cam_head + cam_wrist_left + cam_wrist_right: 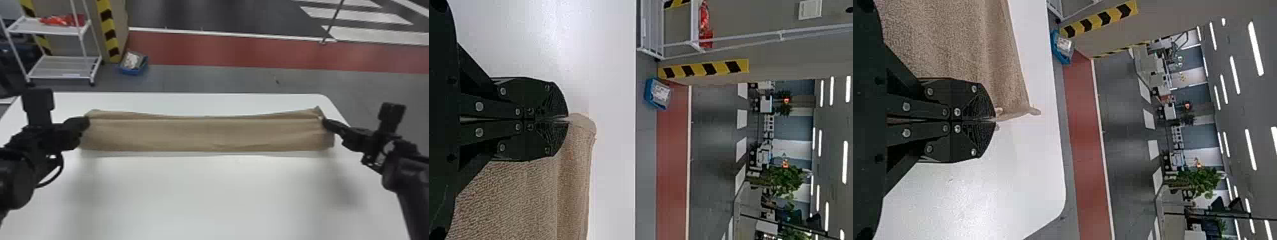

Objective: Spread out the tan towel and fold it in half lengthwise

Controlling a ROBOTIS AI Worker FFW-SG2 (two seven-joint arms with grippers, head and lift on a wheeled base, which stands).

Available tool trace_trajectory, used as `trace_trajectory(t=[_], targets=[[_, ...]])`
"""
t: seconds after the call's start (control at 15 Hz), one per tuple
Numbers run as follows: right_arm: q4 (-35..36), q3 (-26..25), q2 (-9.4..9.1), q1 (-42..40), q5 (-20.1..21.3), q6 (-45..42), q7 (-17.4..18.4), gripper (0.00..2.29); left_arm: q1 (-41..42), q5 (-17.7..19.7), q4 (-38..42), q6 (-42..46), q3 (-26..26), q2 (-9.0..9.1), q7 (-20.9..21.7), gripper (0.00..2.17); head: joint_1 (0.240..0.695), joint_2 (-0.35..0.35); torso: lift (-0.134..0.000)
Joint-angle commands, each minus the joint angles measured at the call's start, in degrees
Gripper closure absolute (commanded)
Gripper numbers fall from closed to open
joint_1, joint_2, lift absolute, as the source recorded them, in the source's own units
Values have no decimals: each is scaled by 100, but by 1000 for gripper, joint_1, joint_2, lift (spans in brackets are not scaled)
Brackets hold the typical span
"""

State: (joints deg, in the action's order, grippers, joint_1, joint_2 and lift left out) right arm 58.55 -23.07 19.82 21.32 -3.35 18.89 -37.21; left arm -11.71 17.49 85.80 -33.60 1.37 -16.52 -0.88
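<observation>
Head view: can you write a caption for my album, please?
Left gripper and right gripper hold a long tan towel stretched out across a white table.

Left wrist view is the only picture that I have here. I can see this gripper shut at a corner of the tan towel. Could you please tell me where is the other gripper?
Observer: In the head view, the right gripper is at the opposite end of the tan towel.

Operator: Thank you. And is that gripper open or shut, please?

Observer: Shut: the right wrist view shows its fingers together, with a bit of cloth at their tips.

Operator: I understand. Which shape has the whole towel now?

Observer: The head view shows it as a long, narrow strip, running left to right above the far part of the white table.
</observation>
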Motion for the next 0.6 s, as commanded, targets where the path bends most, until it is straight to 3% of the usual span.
trace_trajectory(t=[0.0,0.53], targets=[[-11,13,-4,12,1,-29,21,1480,-7,-18,-81,94,47,0,0,1237,695,-140,-128],[-186,-31,14,39,-43,-240,161,1480,-104,-35,-213,129,188,9,17,1237,695,-152,-128]])
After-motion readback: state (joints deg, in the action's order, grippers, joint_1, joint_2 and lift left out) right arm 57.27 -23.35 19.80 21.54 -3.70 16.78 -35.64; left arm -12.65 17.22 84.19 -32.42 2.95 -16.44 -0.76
